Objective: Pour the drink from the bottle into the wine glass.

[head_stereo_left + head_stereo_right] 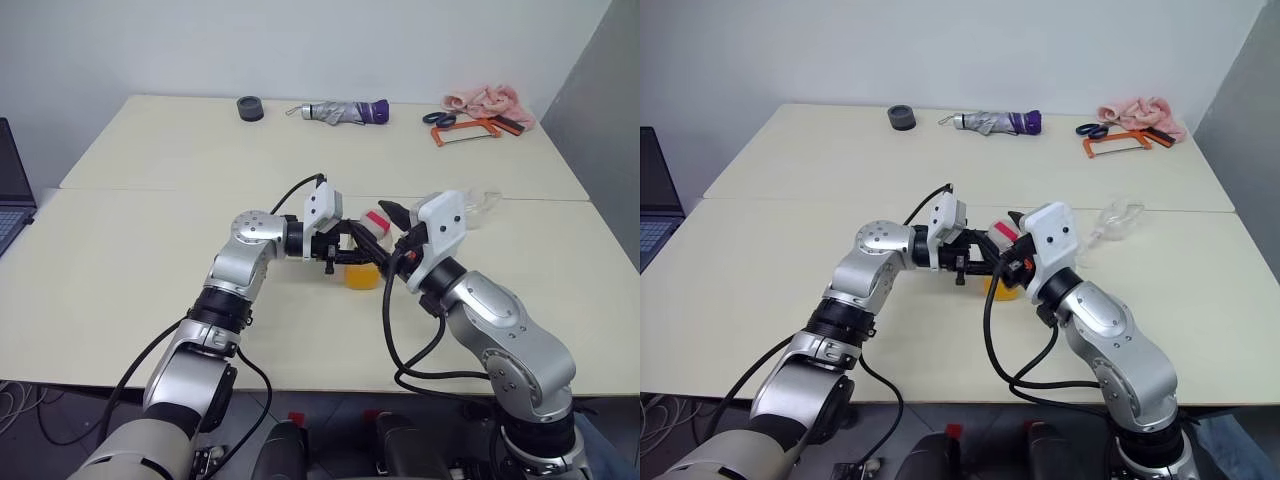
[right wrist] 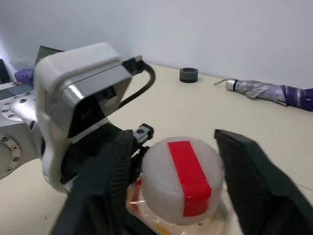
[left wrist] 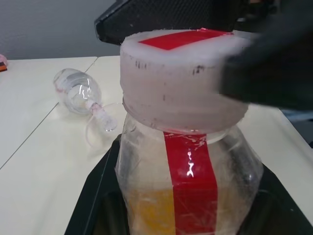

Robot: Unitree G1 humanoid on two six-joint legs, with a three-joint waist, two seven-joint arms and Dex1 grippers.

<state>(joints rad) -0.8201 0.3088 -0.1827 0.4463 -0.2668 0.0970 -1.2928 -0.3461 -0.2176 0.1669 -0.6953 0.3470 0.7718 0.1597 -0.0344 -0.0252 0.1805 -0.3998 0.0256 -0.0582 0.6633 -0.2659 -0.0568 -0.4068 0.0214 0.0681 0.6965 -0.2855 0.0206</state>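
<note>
**One bottle, one glass, two grippers on the job**

So there's one bottle [image 1: 366, 262] held up above the table [image 1: 150, 250], with drink [image 1: 361, 275] filling the bottom part. The left gripper [image 1: 352, 246] is clamped tight on the bottle's body. The right gripper [image 2: 171, 181] sits around the cap [image 2: 180, 178], a black finger [image 2: 254, 171] on either side, jaws partly open; can't tell if they're touching it. One wine glass [image 3: 80, 95] lies on its side just past the bottle. Far edge has one folded umbrella [image 1: 340, 112], one black ring [image 1: 250, 108], one hacksaw [image 1: 468, 131], one pair of scissors [image 1: 438, 118] and one pink cloth [image 1: 490, 100].
</note>
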